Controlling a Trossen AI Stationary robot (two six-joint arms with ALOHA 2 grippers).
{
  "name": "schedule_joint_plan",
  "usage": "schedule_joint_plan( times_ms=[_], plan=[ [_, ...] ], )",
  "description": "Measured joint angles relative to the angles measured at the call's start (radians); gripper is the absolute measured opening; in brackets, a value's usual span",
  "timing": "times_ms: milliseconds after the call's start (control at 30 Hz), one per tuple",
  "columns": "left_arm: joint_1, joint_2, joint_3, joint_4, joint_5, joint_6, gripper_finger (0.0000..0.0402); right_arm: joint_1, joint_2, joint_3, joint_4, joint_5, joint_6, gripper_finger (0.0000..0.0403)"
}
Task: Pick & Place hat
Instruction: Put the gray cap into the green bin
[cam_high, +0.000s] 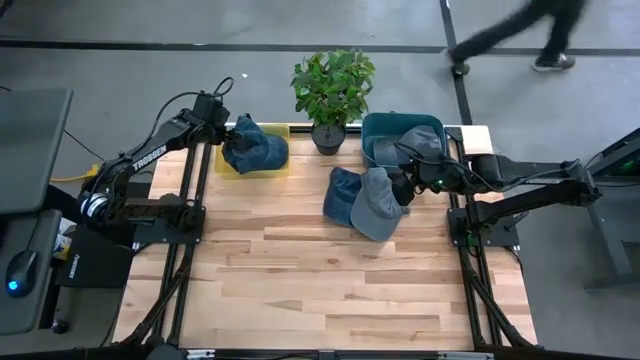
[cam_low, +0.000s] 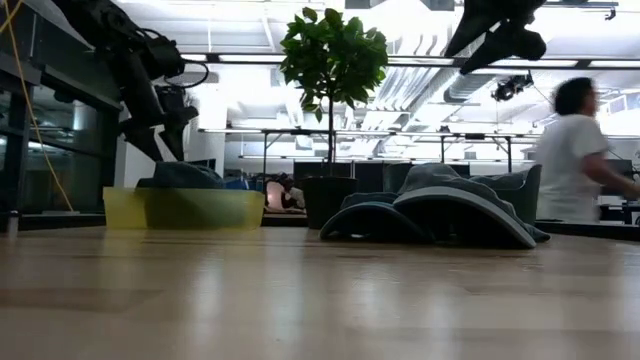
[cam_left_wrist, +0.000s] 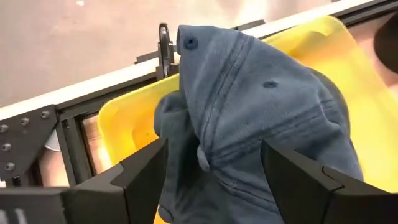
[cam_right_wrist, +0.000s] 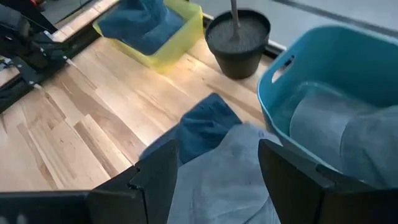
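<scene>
A blue hat (cam_high: 258, 148) lies in a yellow bin (cam_high: 282, 166); blue (cam_high: 344, 195) and grey (cam_high: 378, 203) hats on the pale striped wood bench (cam_high: 320, 290); teal bin (cam_high: 375, 130); green plant (cam_high: 332, 85), black pot (cam_high: 328, 138).

Overhead: a wooden desk (cam_high: 300, 280). Left gripper (cam_high: 237, 138) over a blue hat (cam_high: 262, 148) in a yellow bin (cam_high: 222, 165). Right gripper (cam_high: 402, 186) beside a grey hat (cam_high: 377, 205) near a teal bin (cam_high: 372, 135) and potted plant (cam_high: 332, 90).

Bright overhead ceiling glare, soft shadows; blurred walking person (cam_low: 575, 150)
</scene>
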Motion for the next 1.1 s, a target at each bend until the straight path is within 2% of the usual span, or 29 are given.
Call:
schedule_joint_plan(
  times_ms=[67,200,333,500,600,767,867,1100],
  plan=[
    [0.0,-0.014,0.0,-0.006,0.028,-0.005,0.0254,0.0,0.0,-0.022,0.007,-0.009,0.014,0.0216],
    [0.0,-0.049,0.0,-0.006,0.163,-0.013,0.0254,0.0,0.0,-0.069,0.042,-0.054,0.02,0.0216],
    [0.0,-0.089,0.0,-0.006,0.251,-0.028,0.0254,0.0,0.0,-0.118,0.053,-0.073,0.039,0.0216],
    [0.0,-0.129,0.0,-0.006,0.36,-0.047,0.0254,-0.014,0.0,-0.172,0.054,-0.073,0.182,0.0216],
    [0.0,-0.155,0.0,-0.004,0.453,-0.048,0.0254,-0.028,0.0,-0.21,0.073,-0.083,0.21,0.0216],
    [-0.001,-0.176,0.0,0.018,0.624,-0.05,0.0254,-0.036,0.0,-0.312,0.211,-0.15,-0.006,0.0216],
    [-0.001,-0.176,0.0,0.027,0.688,-0.075,0.0254,-0.036,0.0,-0.371,0.286,-0.159,-0.092,0.0216],
    [-0.001,-0.176,0.0,0.017,0.768,-0.106,0.0254,-0.036,0.0,-0.465,0.348,-0.042,-0.189,0.0216]
  ],
)
